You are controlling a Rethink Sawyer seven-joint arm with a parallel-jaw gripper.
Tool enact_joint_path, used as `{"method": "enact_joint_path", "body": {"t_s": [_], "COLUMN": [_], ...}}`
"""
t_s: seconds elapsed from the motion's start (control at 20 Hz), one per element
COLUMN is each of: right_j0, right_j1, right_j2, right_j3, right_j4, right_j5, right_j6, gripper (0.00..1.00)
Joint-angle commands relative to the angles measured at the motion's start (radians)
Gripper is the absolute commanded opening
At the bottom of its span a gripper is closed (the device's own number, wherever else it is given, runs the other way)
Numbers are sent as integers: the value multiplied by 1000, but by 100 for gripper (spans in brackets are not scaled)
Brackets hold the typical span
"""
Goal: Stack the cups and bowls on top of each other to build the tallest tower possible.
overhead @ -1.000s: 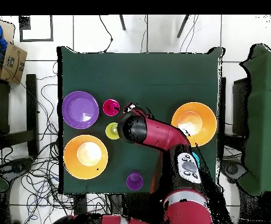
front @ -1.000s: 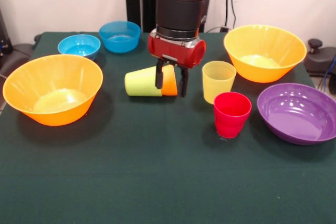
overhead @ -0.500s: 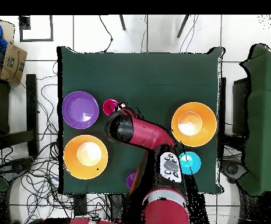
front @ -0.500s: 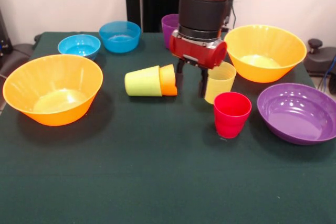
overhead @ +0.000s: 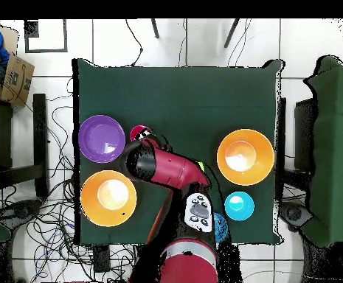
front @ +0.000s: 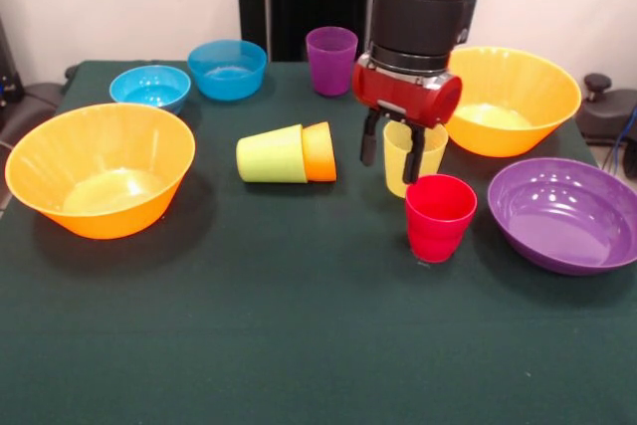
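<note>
Front view: gripper (front: pixel 390 149) hangs from the red/black arm (front: pixel 422 7) at upper centre-right, fingers (front: pixel 367 138) apart w/ nothing between them, one finger left of the yellow cup (front: pixel 413 156), the other in front of its rim; can't tell if either touches it. Yellow cup stands upright, centre-right on the green bench (front: pixel 299 345). Red cup (front: pixel 439 216) upright just below-right of it, close but whether touching can't tell. Lime green cup (front: pixel 271 154) lies on its side at centre, mouth to the right, nested w/ orange cup (front: pixel 319 151) on its right end. Purple cup (front: pixel 331 61) upright at top centre, near bench's far edge. Bowls all apart, none stacked: big orange bowl (front: pixel 100 168) at left, second orange bowl (front: pixel 510 99) at upper right partly behind the arm, shallow purple bowl (front: pixel 565 214) at right edge, cyan bowl (front: pixel 150 87) and deeper blue bowl (front: pixel 227 68) side by side upper left. No tower up; only pairing is the lime/orange nest lying down. Overhead view: arm (overhead: pixel 167 168) covers centre of frame, gripper hidden under it; red cup (overhead: pixel 136 133) peeks out at its upper-left, purple bowl (overhead: pixel 102 138) left, orange bowls (overhead: pixel 108 197) lower left and (overhead: pixel 245 156) right, cyan bowl (overhead: pixel 239 205) lower right.
</note>
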Motion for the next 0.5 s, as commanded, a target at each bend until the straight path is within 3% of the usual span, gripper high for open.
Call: {"method": "enact_joint_path", "body": {"t_s": [0.05,0.3,0.5], "right_j0": [48,88,83], "right_j1": [73,85,91], "right_j2": [28,15,20], "right_j3": [-3,-15,-16], "right_j4": [79,125,134], "right_j5": [-8,-5,-16], "right_j6": [218,240,221], "gripper": [100,100,100]}}
